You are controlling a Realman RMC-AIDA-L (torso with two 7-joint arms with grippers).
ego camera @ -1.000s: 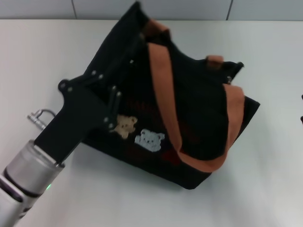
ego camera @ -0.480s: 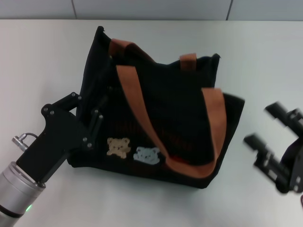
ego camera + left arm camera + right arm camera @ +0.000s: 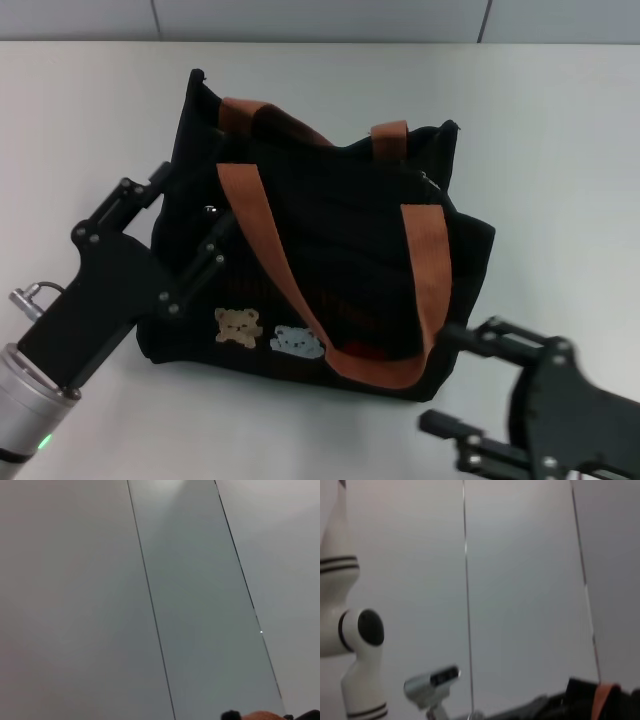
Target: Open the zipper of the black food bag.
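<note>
The black food bag (image 3: 340, 240) stands mid-table, its orange-brown handles draped over the front and the bear patches (image 3: 268, 334) facing me. The zipper (image 3: 330, 152) runs as a thin dark line along the top rim; a small silvery glint (image 3: 426, 179) shows near its right end. My left gripper (image 3: 192, 214) is opening at the bag's left end, one finger on each side of the fabric. At the lower right my right gripper (image 3: 452, 380) is open and empty, just off the bag's front right corner. In the right wrist view, the bag's edge and strap (image 3: 603, 696) peek in.
The white table (image 3: 560, 150) spreads around the bag, with a grey panelled wall (image 3: 320, 18) behind it. In the left wrist view there are only wall panels (image 3: 190, 605) and a sliver of orange handle (image 3: 260, 715). A white robot arm (image 3: 350, 630) appears in the right wrist view.
The bag, moved by my left gripper, has swung from a tilt to face me squarely and shifted left. My right gripper came in from the right edge to the bag's front right corner.
</note>
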